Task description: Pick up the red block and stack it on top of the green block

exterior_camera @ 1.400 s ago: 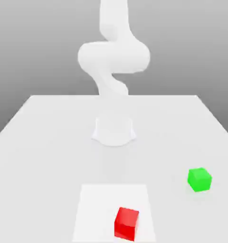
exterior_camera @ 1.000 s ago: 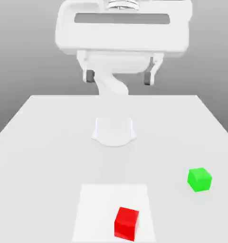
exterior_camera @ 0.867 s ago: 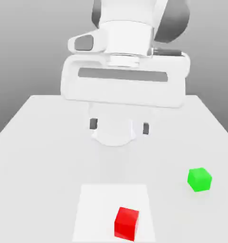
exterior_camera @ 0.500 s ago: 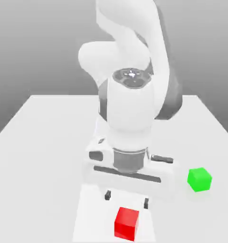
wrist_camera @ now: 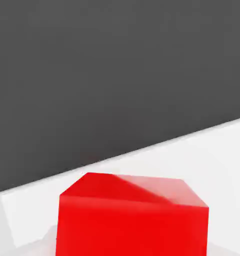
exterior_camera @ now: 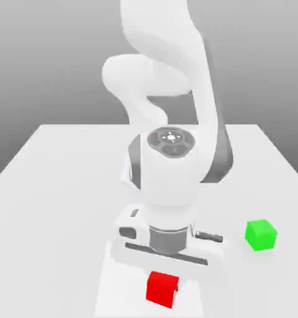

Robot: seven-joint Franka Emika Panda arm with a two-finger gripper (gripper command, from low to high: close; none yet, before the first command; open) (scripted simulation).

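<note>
Exterior view: glossy red block (exterior_camera: pixel 161 289) under the smooth white claw (exterior_camera: pixel 166 268); its grip unreadable; green block (exterior_camera: pixel 261 235) apart.

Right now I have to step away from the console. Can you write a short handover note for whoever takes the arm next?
Gripper: low over the red block, hand body directly above it; finger state cannot be judged, so confirm before lifting.
Red block: on the table near the front edge, on the paler square patch; it looms large in the hand view.
Green block: on the table toward the exterior view's right, apart from the arm, nothing on it.
Done: approach to the red block.
Left: secure the grasp, lift, carry across, set it on the green block, release.
</note>
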